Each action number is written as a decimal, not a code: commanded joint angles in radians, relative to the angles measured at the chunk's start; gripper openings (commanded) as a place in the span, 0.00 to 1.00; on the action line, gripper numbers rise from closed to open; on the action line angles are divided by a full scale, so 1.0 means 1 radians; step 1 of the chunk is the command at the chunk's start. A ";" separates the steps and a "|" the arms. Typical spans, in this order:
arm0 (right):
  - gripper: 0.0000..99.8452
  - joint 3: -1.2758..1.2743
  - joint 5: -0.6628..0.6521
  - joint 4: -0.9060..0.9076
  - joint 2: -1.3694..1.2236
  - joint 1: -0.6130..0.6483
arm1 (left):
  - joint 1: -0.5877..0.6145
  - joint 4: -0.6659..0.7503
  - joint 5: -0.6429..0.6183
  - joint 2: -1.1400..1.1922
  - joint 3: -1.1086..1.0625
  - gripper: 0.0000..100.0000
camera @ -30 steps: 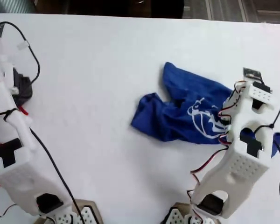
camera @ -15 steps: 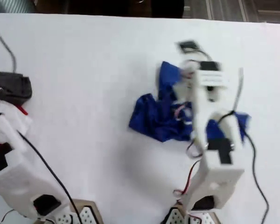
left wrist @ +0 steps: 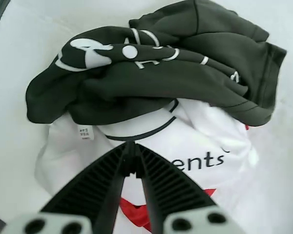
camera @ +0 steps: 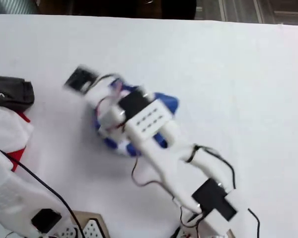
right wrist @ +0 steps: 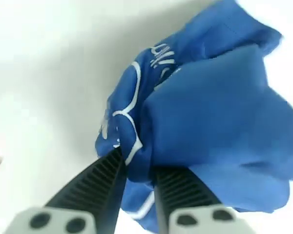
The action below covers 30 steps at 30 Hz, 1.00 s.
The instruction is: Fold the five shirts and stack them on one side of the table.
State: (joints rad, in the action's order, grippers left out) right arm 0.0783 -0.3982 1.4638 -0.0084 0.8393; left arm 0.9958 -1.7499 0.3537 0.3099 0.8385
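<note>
Right pincer (right wrist: pixel 134 156) clamped on the crumpled blue cotton shirt (camera: pixel 167 103), the arm has swept it from the white bench's (camera: pixel 223 59) right side to left of centre, near the pile of black and white shirts (camera: pixel 10 99), still bunched and unfolded.

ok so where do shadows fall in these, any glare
high view: soft shadow on the table alongside the arm over the blue shirt; right wrist view: grey shadow beside that shirt in the right claw, table glaring white at one corner; left wrist view: dark shirt shades the white shirt under its fold, no glare
</note>
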 commanded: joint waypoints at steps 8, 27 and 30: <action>0.10 0.055 -0.089 0.122 0.071 0.137 | 0.014 0.000 0.008 -0.052 0.035 0.02; 0.36 0.087 -0.089 0.188 0.262 -0.318 | -0.425 -0.029 0.003 -0.052 -0.349 0.17; 0.36 -0.018 -0.089 0.099 0.225 -0.344 | -0.531 -0.023 0.002 -0.052 -0.466 0.30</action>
State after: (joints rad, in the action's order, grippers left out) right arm 0.1243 -0.4887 1.6372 0.2355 0.5263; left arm 0.5631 -1.7653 0.3537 0.3099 0.4519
